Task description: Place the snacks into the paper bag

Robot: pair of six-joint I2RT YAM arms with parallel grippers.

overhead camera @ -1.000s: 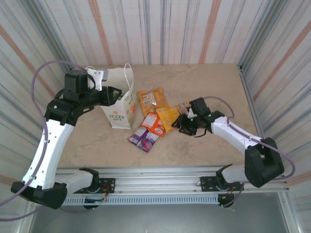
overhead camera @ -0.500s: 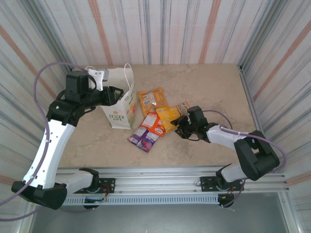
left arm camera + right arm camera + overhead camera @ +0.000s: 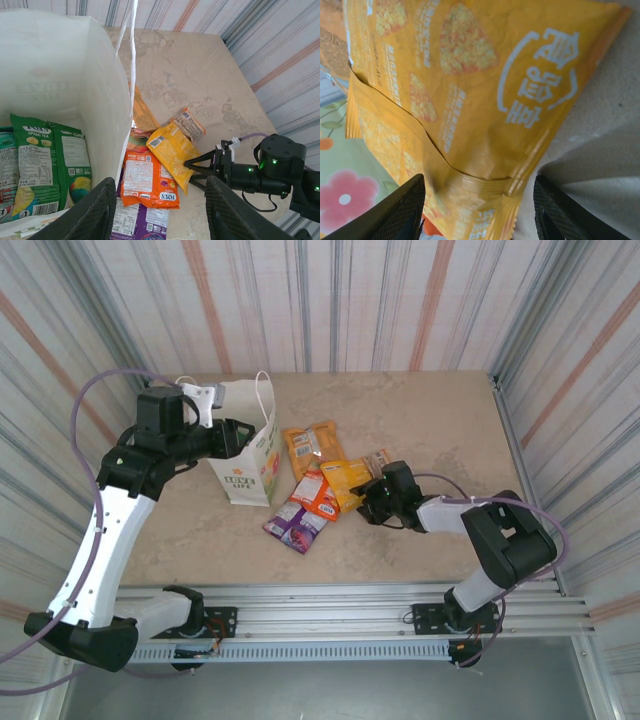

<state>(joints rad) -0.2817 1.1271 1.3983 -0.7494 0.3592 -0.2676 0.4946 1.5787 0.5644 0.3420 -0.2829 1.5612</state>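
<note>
Beside the white paper bag (image 3: 95,90), its rim close to the spread left gripper (image 3: 157,210), the right gripper (image 3: 370,500), also spread, flanks the corner of a glossy yellow packet (image 3: 470,90); a shallow pinch may slip off.

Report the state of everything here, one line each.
Left gripper: open, nothing between its jaws.
Right gripper: open.
Bag: upright, open.
Green packet: inside bag.
Yellow packet: on table, between right jaws.
Red-orange packet: flat on table.
Purple packet: flat on table.
</note>
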